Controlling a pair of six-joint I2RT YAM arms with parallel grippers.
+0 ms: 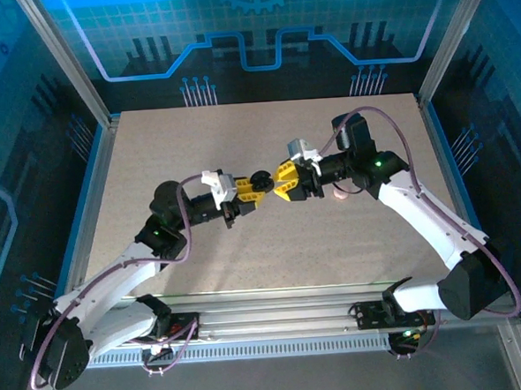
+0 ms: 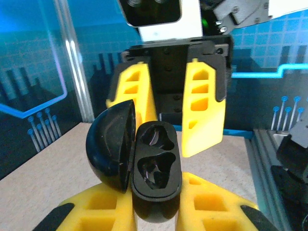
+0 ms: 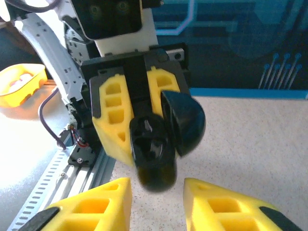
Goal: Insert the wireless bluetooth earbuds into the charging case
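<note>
Left wrist view: left gripper [image 2: 155, 214] pinches the open black case [image 2: 155, 166], lid swung left; right gripper [image 2: 168, 113] faces it just beyond, fingers spread, empty. Whether earbuds sit in its wells I cannot tell.

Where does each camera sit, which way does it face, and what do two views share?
Top external: above, behind the bases, looking down on the table; both arms, left gripper and right gripper tip to tip.
Left wrist: on the left arm, faces the right gripper; own fingers clamp the open charging case.
Right wrist: on the right arm, faces the left gripper; own fingers apart.
Shared: both wrist views show the case, opposite sides.
</note>
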